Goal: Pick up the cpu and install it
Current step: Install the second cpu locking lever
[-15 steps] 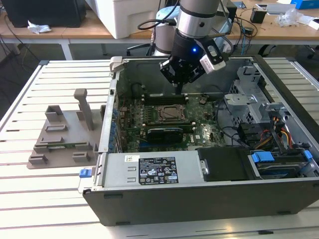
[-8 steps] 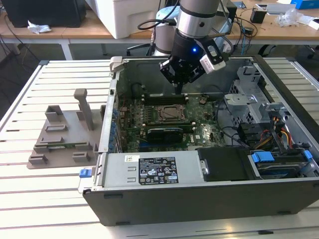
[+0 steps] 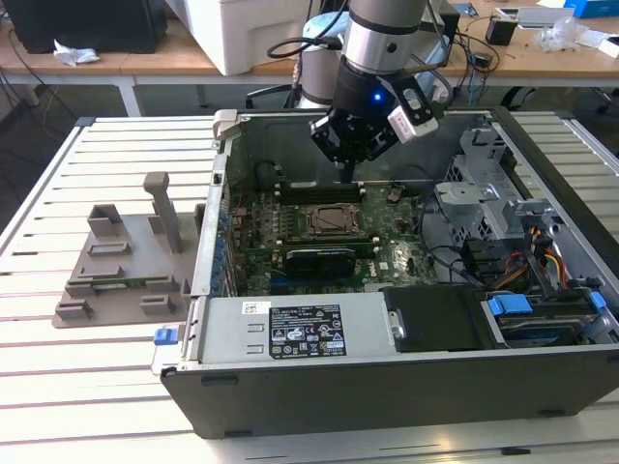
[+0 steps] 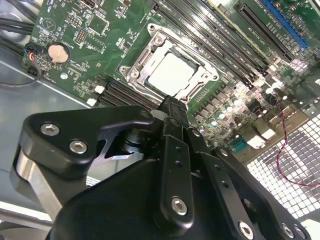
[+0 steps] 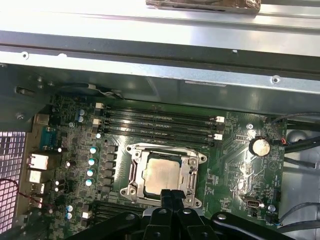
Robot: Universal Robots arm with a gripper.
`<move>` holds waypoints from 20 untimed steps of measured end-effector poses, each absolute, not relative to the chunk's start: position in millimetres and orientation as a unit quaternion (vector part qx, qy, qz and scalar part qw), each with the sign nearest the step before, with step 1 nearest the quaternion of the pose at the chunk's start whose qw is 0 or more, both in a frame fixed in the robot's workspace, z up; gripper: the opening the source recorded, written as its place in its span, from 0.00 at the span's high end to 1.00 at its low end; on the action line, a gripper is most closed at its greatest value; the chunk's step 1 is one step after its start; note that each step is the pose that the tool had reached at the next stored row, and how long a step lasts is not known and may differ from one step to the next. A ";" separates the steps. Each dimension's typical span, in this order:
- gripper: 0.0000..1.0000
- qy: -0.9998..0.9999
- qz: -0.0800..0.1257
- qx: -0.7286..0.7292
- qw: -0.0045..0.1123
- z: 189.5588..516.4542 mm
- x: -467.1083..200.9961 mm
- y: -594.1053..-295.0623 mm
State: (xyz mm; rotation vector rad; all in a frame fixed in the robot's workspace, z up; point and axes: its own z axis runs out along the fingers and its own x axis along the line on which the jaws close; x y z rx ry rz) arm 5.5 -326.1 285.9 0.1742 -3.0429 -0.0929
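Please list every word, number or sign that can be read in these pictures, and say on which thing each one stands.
None can be read with certainty.
White label on the silver metal part inside the computer case: print and marks too small.
Green board: white markings too fine in both wrist views.
Chip in its socket: plain top, no readable text.
Round battery: nothing legible.

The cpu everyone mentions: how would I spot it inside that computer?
Look inside the open computer case at the green motherboard. Near its middle sits a square metal socket frame; the cpu is the flat, plain silvery square lying inside it, unlike the long black memory slots alongside.
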 end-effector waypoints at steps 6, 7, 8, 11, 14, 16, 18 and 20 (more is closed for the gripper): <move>0.89 -0.998 -0.028 0.058 0.006 285.0 5.5 -326.2; 0.89 -0.998 -0.028 0.058 -0.002 284.8 5.5 -326.1; 0.89 -0.998 -0.028 0.059 -0.005 284.7 5.5 -326.1; 0.89 -0.998 -0.027 0.059 -0.005 284.8 5.5 -326.1; 0.89 -0.998 -0.027 0.058 -0.005 284.8 4.9 -326.1; 0.89 -0.998 -0.028 0.059 -0.005 284.2 3.1 -329.8; 0.89 -0.998 -0.028 0.058 -0.005 283.0 0.1 -337.8; 0.89 -0.998 -0.028 0.059 -0.005 282.5 -0.7 -341.1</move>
